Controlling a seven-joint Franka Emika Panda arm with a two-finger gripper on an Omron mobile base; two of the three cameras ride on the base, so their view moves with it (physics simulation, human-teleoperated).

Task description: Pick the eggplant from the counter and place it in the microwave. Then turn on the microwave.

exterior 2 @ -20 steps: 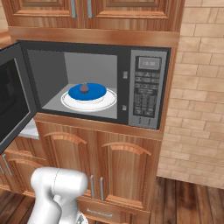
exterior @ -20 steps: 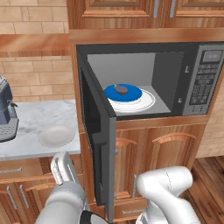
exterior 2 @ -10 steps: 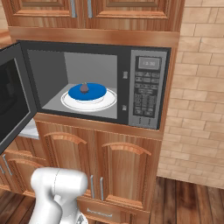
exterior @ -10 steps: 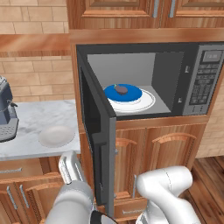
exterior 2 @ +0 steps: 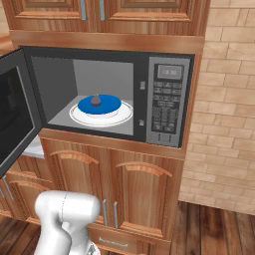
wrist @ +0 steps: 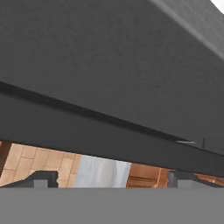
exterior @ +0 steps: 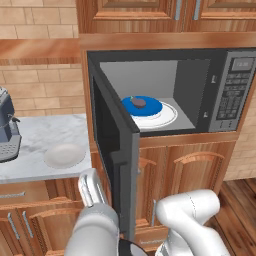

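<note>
The eggplant (exterior: 139, 103) (exterior 2: 96, 100) lies on a blue plate (exterior: 152, 108) inside the microwave (exterior: 234, 90) (exterior 2: 168, 99). The microwave's door (exterior: 116, 145) (exterior 2: 12, 112) is swung wide open to the left. My gripper (exterior: 90, 177) is open and holds nothing. It sits low, just left of the door's outer face, in front of the counter (exterior: 35, 135). In the hand view the dark door (wrist: 109, 70) is very close in front of the gripper (wrist: 113, 179).
A white bowl (exterior: 64, 155) rests on the counter beside the gripper. A grey coffee machine (exterior: 7, 131) stands at the far left. Brown cabinets (exterior 2: 124, 189) run under the microwave, and a brick wall (exterior 2: 229, 99) is to its right.
My gripper has moved right, closer to the outer face of the open door. The door has swung slightly towards closed; the eggplant and plate have not moved.
</note>
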